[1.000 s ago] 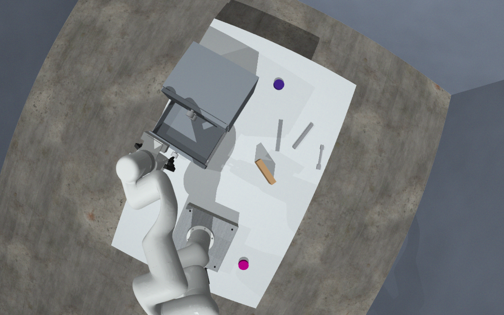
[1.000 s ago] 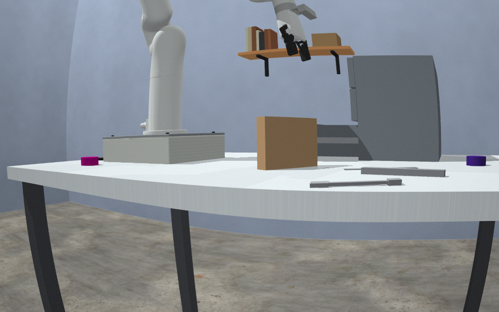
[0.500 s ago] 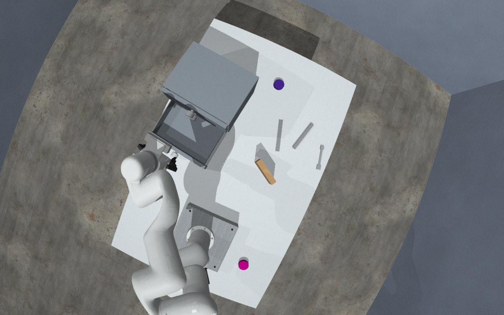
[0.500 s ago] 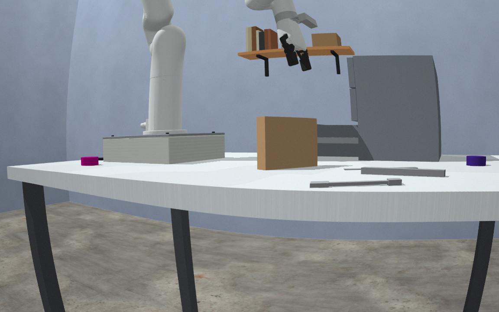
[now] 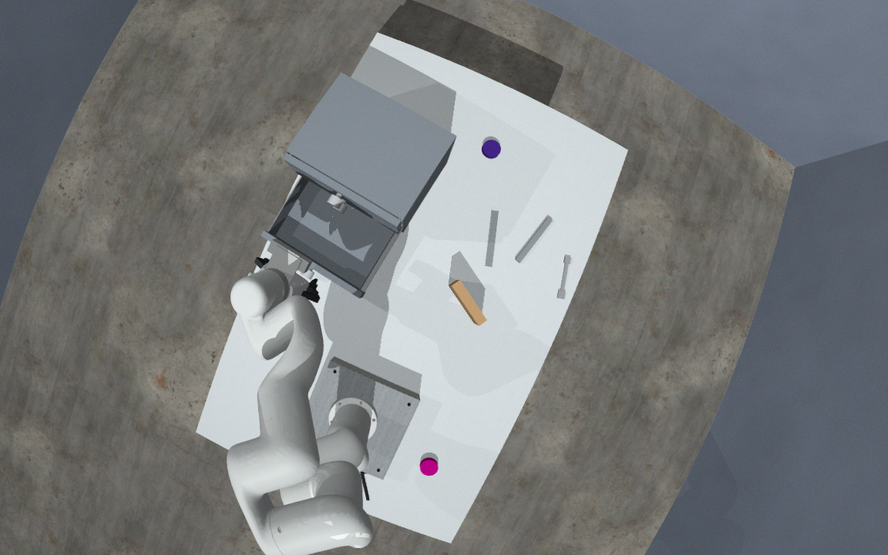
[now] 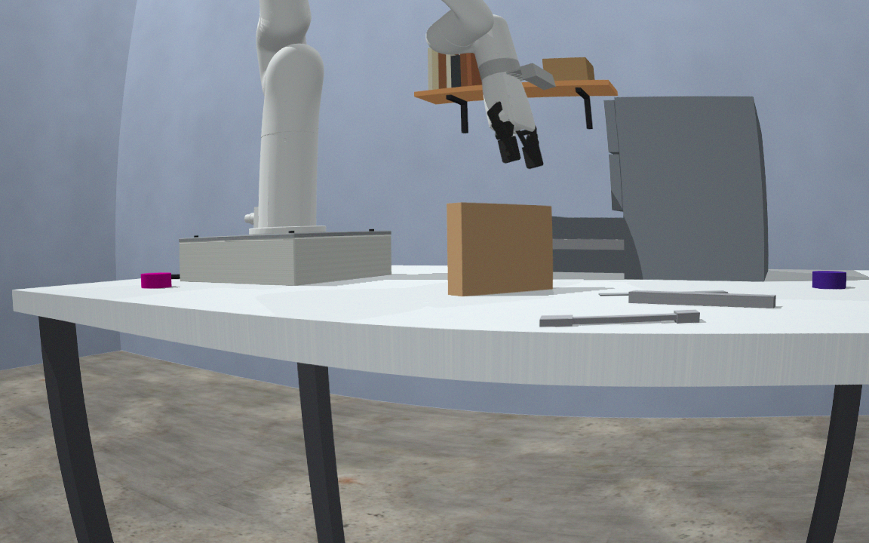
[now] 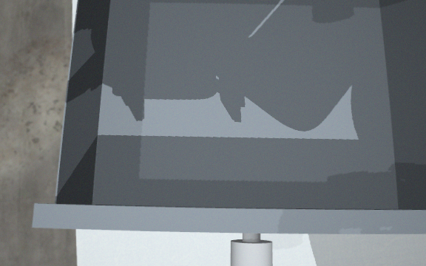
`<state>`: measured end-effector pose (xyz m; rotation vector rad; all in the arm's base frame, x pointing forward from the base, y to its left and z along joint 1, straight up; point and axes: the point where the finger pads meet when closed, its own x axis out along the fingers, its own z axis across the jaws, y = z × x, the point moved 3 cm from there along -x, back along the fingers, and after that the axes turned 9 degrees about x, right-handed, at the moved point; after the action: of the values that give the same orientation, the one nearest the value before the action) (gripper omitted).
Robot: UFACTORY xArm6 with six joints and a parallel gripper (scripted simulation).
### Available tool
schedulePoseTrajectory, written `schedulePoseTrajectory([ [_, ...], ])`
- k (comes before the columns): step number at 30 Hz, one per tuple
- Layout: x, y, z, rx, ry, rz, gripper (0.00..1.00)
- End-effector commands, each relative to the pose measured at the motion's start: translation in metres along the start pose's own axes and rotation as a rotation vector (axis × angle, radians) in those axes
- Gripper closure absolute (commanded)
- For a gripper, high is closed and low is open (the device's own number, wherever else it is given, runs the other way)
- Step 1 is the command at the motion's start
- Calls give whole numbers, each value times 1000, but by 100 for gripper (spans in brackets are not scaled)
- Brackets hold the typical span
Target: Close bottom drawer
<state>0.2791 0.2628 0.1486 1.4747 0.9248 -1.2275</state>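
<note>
The fingers stand fully open and empty above the pulled-out drawer of the cabinet.

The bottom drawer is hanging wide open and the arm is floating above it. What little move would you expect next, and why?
Probably a further drop. The end effector hangs open and empty, well above the bottom drawer, out beyond its front panel and knob. The drawer is pulled far out of the cabinet, so the fingers likely need to reach panel height before pushing toward the cabinet.
</note>
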Motion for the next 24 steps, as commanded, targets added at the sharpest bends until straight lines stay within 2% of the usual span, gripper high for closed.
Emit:
schedulePoseTrajectory([
  [1, 32, -3, -4, 2, 7, 8, 0],
  [3, 32, -3, -4, 2, 7, 8, 0],
  [11, 55, -7, -3, 2, 7, 8, 0],
  [24, 57, -8, -3, 2, 7, 8, 0],
])
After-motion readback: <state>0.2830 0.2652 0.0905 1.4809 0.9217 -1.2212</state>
